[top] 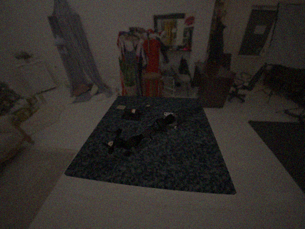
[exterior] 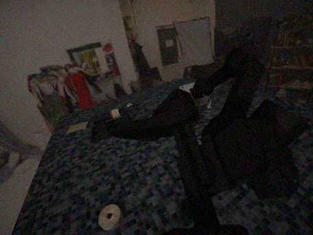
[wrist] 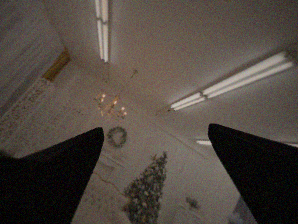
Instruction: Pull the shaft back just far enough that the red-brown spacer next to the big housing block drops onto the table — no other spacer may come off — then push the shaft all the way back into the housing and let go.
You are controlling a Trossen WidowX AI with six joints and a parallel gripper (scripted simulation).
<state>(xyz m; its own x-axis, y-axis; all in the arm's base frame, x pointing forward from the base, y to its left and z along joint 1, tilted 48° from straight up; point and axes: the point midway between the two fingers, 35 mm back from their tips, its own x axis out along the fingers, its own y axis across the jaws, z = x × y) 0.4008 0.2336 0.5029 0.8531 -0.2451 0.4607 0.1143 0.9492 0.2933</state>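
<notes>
Though dark, one gripper [top: 106, 137] [exterior: 131, 182] [wrist: 155, 131] with two black fingers well apart.

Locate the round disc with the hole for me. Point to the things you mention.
In the exterior view, the disc [exterior: 102, 218] lies on the blue mottled surface [exterior: 137, 165], low and left of centre, near the bottom edge.
</notes>
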